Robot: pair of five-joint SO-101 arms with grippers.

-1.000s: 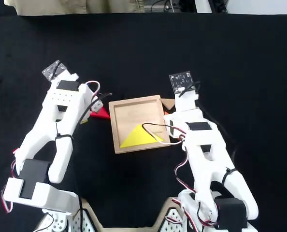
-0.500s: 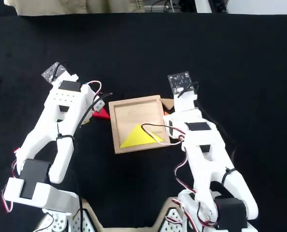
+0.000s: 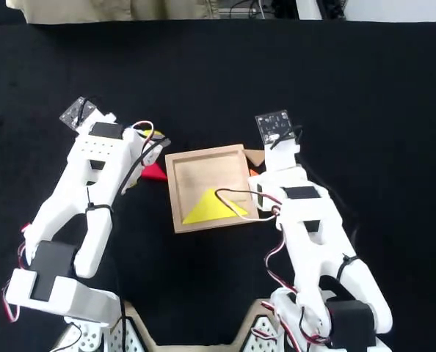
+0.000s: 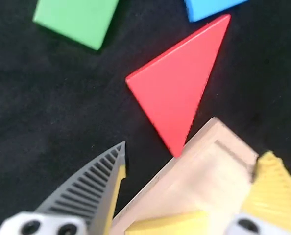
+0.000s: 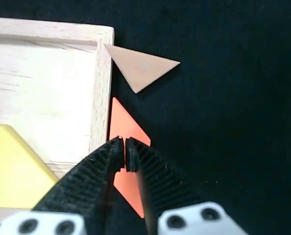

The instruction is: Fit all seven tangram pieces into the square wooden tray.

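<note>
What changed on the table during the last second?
The left arm edged its wrist slightly forward, toward the far side of the table, uncovering a bit more of the red triangle. Nothing was grasped or released. The right arm, the tray and the yellow triangle in it kept their places.

White arms [image 3: 78, 198], ribbed black fingers [image 5: 89, 178]

A black table [image 3: 365, 88] spreads across the high view. Past its far edge, toward the left corner, lies a band of beige fabric [image 3: 115, 9]. Further along that edge sit dark cables [image 3: 251, 7], and a white surface [image 3: 401, 9] shows beyond the far right corner.
</note>
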